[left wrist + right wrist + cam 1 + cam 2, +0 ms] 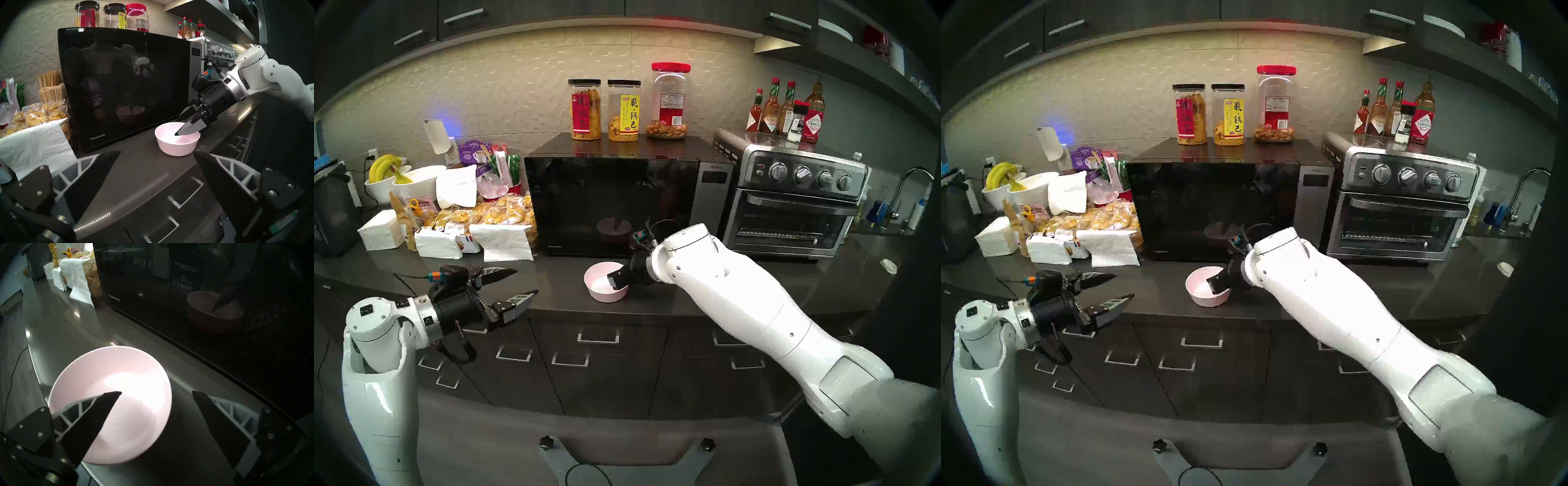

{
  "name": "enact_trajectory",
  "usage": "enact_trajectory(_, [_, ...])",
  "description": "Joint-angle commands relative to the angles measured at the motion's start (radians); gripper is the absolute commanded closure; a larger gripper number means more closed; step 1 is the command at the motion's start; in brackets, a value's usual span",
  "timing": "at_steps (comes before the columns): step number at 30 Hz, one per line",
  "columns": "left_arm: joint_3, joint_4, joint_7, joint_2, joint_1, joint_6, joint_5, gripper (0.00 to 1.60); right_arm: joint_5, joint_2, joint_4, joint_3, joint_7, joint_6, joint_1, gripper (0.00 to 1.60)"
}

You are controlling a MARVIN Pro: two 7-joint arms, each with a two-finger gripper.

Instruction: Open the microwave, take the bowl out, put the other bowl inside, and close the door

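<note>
The black two-fingered right gripper [156, 394] is spread wide astride the rim of the small pale pink round bowl [129, 378], one finger inside, one outside at about 3 o'clock; nothing is clamped yet. The bowl is set on the dark grey countertop [551, 288] before the glossy black glass door [602, 203], which is shut (the white bowl cannot be seen), so every step seems left. The left gripper [521, 283] is held open and empty.

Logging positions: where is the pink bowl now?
In the head view, the pink bowl sits centre on the counter, before the microwave's shut door, right pincer straddling its rim.
</note>
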Motion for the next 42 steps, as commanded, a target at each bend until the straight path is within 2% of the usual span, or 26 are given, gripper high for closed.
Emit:
enact_trajectory(1, [0.0,-0.012,-0.002,0.0,0.0,0.002,-0.003,0.0,0.058,0.008,0.009,-0.02,-0.053,-0.003,0.058,0.0])
enact_trajectory(14, [0.0,-0.012,-0.002,0.0,0.0,0.002,-0.003,0.0,0.135,0.019,0.025,-0.074,-0.113,-0.003,0.088,0.0])
enact_trajectory(15, [0.0,-0.012,-0.002,0.0,0.0,0.002,-0.003,0.0,0.139,0.019,0.026,-0.077,-0.115,-0.003,0.089,0.04])
enact_trajectory(16, [0.0,-0.012,-0.002,0.0,0.0,0.002,-0.003,0.0,0.142,0.019,0.028,-0.08,-0.117,-0.003,0.091,0.23])
enact_trajectory(17, [0.0,-0.012,-0.002,0.0,0.0,0.002,-0.003,0.0,0.147,0.02,0.029,-0.083,-0.12,-0.003,0.092,0.65])
enact_trajectory(18, [0.0,-0.012,-0.002,0.0,0.0,0.002,-0.003,0.0,0.15,0.02,0.031,-0.086,-0.122,-0.003,0.094,0.82])
enact_trajectory(19, [0.0,-0.012,-0.002,0.0,0.0,0.002,-0.003,0.0,0.153,0.02,0.032,-0.088,-0.124,-0.003,0.094,0.82])
enact_trajectory(20, [0.0,-0.012,-0.002,0.0,0.0,0.002,-0.003,0.0,0.156,0.02,0.034,-0.091,-0.126,-0.003,0.095,1.05])
enact_trajectory(22, [0.0,-0.012,-0.002,0.0,0.0,0.002,-0.003,0.0,0.163,0.023,0.032,-0.095,-0.132,-0.003,0.097,1.37])
enact_trajectory(23, [0.0,-0.012,-0.002,0.0,0.0,0.002,-0.003,0.0,0.165,0.024,0.032,-0.097,-0.134,-0.003,0.096,1.6])
enact_trajectory(35, [0.0,-0.012,-0.002,0.0,0.0,0.002,-0.003,0.0,0.192,0.074,-0.001,-0.105,-0.127,-0.003,0.101,1.6])
enact_trajectory(37, [0.0,-0.012,-0.002,0.0,0.0,0.002,-0.003,0.0,0.198,0.092,-0.009,-0.103,-0.119,-0.003,0.102,1.6])
enact_trajectory(42, [0.0,-0.011,-0.003,0.0,-0.001,0.002,-0.003,0.0,0.226,0.183,-0.076,-0.106,-0.093,-0.003,0.097,1.6])
